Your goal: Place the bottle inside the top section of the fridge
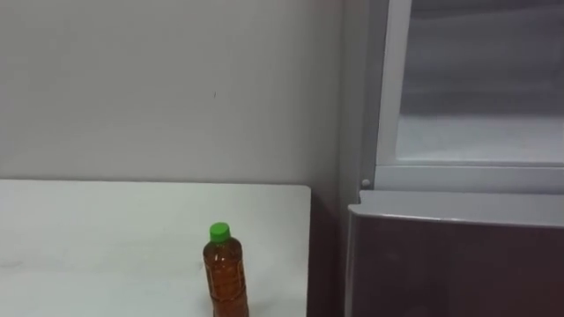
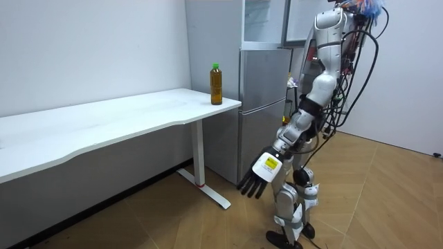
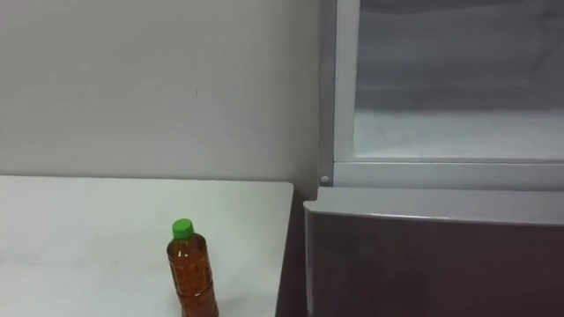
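Bottle (image 1: 224, 273) upright on the white table (image 1: 88, 229), close to its right edge, the end beside the fridge (image 2: 263, 104). Amber liquid, green cap on. Nothing touches it.

The fridge's upper compartment (image 1: 480, 114) stands open and I see its pale interior. The lower door (image 1: 458, 264) is closed.

In the room view the robot stands before the fridge, just off the table's end, leaning forward. Left hand (image 2: 259, 176) hangs low in front of its legs, fingers straight and spread, holding nothing, well below the table top and well apart from the bottle.
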Robot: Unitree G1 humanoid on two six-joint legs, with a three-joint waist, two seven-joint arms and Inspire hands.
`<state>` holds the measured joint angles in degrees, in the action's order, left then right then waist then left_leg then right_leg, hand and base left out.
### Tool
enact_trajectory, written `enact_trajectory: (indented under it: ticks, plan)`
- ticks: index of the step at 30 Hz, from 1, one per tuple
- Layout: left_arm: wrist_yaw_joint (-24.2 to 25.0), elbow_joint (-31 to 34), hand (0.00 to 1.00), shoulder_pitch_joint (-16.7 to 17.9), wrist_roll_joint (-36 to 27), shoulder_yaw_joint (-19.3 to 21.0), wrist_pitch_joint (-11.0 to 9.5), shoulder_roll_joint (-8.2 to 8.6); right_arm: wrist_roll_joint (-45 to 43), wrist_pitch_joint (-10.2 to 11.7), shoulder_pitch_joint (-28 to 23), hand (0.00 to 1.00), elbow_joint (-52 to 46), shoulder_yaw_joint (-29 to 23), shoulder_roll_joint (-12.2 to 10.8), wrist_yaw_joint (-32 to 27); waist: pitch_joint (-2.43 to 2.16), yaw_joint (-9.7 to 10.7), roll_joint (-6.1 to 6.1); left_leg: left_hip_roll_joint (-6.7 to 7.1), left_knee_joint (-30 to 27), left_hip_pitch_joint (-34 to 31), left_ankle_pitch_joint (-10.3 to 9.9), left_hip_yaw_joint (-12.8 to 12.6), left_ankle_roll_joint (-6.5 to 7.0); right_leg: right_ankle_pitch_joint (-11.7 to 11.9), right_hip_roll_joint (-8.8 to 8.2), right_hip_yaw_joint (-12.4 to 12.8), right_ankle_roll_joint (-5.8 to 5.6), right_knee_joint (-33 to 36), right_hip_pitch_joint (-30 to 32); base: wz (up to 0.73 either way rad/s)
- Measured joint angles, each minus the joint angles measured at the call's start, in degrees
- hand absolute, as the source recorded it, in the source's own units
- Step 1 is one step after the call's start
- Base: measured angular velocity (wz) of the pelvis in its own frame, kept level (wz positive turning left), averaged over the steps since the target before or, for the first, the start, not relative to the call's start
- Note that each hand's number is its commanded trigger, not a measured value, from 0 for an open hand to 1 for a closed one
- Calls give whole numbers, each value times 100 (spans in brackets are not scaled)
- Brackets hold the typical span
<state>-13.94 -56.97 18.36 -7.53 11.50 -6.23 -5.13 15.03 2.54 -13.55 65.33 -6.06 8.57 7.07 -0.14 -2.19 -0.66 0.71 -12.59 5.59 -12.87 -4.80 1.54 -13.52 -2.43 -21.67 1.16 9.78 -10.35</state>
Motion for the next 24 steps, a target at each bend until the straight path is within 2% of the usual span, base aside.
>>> enact_trajectory:
  ticks: [2, 5, 8, 10, 13, 19, 24]
  plan:
    - [5, -161, 0, -1, 397, -1, 3, 0, -2, 5, 2, 0, 0, 30, 0, -1, 3, 46, 7, -1, 6, 0, -1, -24, 0, 0, 0, 24, 0, 4, 16, -5]
    - [4, -197, 0, 14, 675, -56, 17, 0, 17, 13, 8, 0, -11, 46, -8, -5, 5, 53, 28, -5, 36, -2, -2, -58, 1, -1, 2, 60, -3, 2, 45, -6]
    - [4, -213, 0, -53, 1363, -138, 134, -6, 22, 17, 96, 0, 57, 182, -13, -5, 1, 92, 110, -1, 39, -48, -4, -57, 5, -4, 2, 78, -11, 4, 96, 0]
    - [20, -162, 0, -133, 1765, -342, 209, -12, 21, 25, 138, 0, 106, 274, -16, -4, 13, 142, 174, 1, 26, -122, -3, -56, 7, 11, 4, 85, -17, 0, 133, 0]
    - [109, -147, 0, -233, 2149, -539, 230, -15, 21, 39, 150, 0, 106, 306, -19, -47, 10, 203, 187, 7, -14, -135, -13, -80, 23, 29, 6, 130, -33, -3, 135, -3]
    - [122, -146, 0, -380, 2439, -602, 264, -45, 18, 48, 177, 0, 102, 315, -21, -85, 6, 209, 186, 5, 0, -127, -22, -154, 36, 31, 7, 253, -40, -8, 198, -8]
    - [210, -147, 0, -360, 2461, -602, 266, -74, 19, 50, 212, 0, 101, 334, -24, -91, 3, 220, 201, 5, 31, -122, -23, -170, 37, 31, 7, 268, -40, -11, 218, -1]
